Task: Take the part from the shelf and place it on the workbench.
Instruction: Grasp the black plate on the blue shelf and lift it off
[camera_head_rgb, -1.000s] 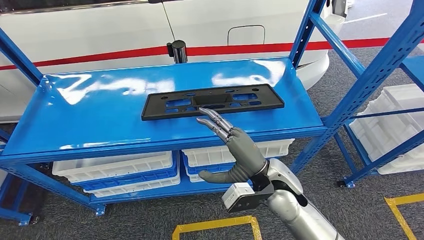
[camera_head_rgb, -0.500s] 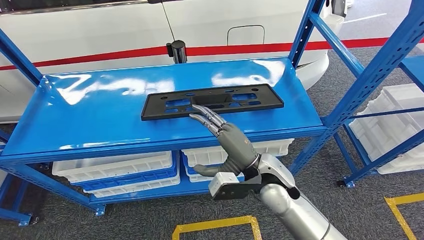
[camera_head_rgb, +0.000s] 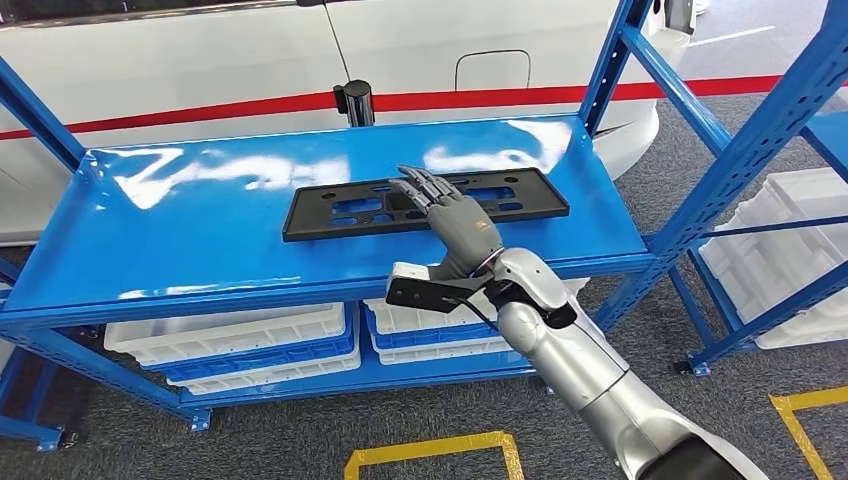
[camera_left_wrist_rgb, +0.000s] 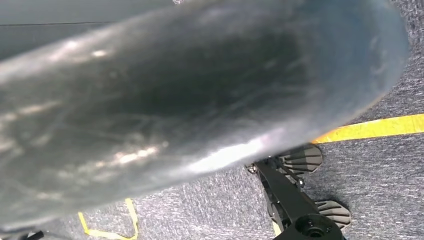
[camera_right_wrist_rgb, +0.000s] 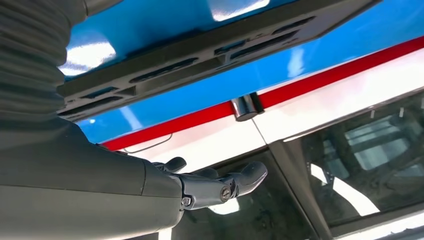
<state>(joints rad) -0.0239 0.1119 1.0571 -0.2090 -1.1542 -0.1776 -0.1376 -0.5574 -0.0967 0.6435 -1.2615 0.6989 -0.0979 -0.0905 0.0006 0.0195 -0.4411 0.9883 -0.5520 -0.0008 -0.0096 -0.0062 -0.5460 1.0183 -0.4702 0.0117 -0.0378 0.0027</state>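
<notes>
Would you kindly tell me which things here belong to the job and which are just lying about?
Job:
black part
blue shelf
right hand, fingers extended over the part

Lying about:
white bins on the lower shelf
white vehicle behind
yellow floor tape

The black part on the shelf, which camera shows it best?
The head view: the whole part lies flat on the blue shelf, with the right hand reaching over its middle. The right wrist view shows the part close up but turned and cut off. The left wrist view faces the floor.
</notes>
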